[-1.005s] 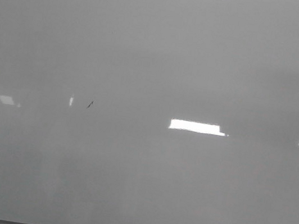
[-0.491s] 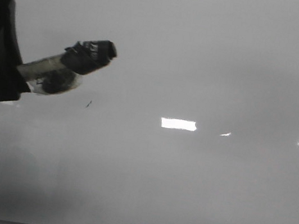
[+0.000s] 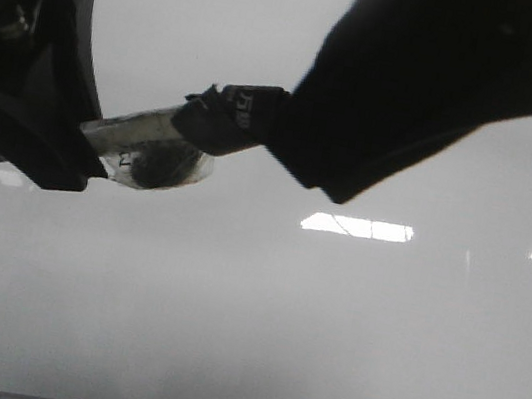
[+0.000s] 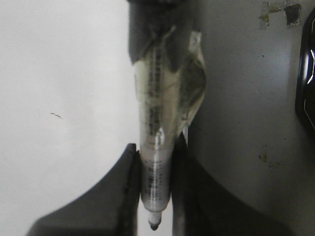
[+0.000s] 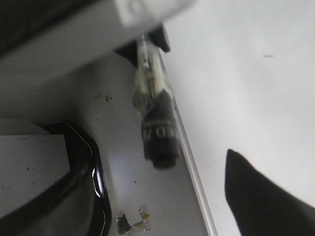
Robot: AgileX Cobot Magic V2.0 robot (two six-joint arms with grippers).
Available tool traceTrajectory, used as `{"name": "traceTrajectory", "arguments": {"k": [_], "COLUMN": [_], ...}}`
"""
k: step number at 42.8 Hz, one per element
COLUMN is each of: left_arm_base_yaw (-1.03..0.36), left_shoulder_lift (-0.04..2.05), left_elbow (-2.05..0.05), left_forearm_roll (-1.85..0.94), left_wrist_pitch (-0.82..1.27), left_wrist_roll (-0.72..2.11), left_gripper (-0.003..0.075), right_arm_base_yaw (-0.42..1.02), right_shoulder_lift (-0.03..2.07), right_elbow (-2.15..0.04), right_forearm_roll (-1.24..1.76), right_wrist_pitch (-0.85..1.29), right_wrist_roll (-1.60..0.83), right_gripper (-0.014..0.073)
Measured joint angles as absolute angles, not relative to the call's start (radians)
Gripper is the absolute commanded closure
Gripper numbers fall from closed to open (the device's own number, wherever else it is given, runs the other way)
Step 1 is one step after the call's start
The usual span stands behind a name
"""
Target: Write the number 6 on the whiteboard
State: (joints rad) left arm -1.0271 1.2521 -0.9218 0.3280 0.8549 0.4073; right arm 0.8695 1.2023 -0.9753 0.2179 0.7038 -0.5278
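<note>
The whiteboard [image 3: 346, 334] fills the front view, pale and glossy. No number 6 shows on it; only a tiny dark speck [image 4: 55, 115] is there, also seen in the right wrist view [image 5: 268, 55]. My left gripper [image 3: 90, 157] is shut on a clear, tape-wrapped marker [image 3: 148, 145] above the board, as the left wrist view shows [image 4: 155, 145]. The marker's small dark-tipped nib [image 4: 154, 225] pokes out past the fingers. My right gripper [image 3: 287, 132] comes from the upper right, at the marker's black end [image 3: 239, 114]. In the right wrist view that end [image 5: 160, 140] lies ahead of the jaws; one finger [image 5: 256, 196] stands far off to one side.
The board's thin grey edge strip [image 5: 192, 172] borders a grey tabletop [image 5: 147, 196] with tape scraps [image 5: 130, 223]. A glossy black object [image 5: 93, 196] sits on that tabletop, also at the edge of the left wrist view [image 4: 307, 83]. Light reflections [image 3: 358, 227] lie on the board.
The board was bare a second ago. The left arm came in with the marker, then shifted right. The right arm has now entered from the upper right and reached the marker's black end.
</note>
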Motion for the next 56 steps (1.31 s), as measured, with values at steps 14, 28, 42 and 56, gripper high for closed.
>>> {"name": "traceTrajectory", "arguments": {"k": [14,28,42,56], "left_arm_base_yaw": [-1.029,-1.031,-1.031,-1.031], "left_shoulder_lift": [1.255,1.258,1.259,1.259], "left_elbow": [-0.922,-0.922,-0.922,-0.922], "left_forearm_roll": [0.311,0.294,0.294,0.294], "left_wrist_pitch": [0.765,0.748,0.737,0.719], "left_wrist_roll": [0.407,0.412,0.414,0.408], "left_gripper": [0.0732,0.073,0.0314,0.0183], "right_arm_base_yaw": [0.905,0.905,0.894,0.702], "right_shoulder_lift": [1.29,1.292,1.285,1.073], "right_elbow": [-1.001,-1.003,-1.007,-0.84], "right_forearm_roll": [0.218,0.212,0.189,0.171], "right_wrist_pitch": [0.615,0.613,0.636,0.687], "right_wrist_roll": [-0.528,-0.528,-0.528,-0.528], "right_gripper": [0.0202,0.0615,0.0657,0.0657]}}
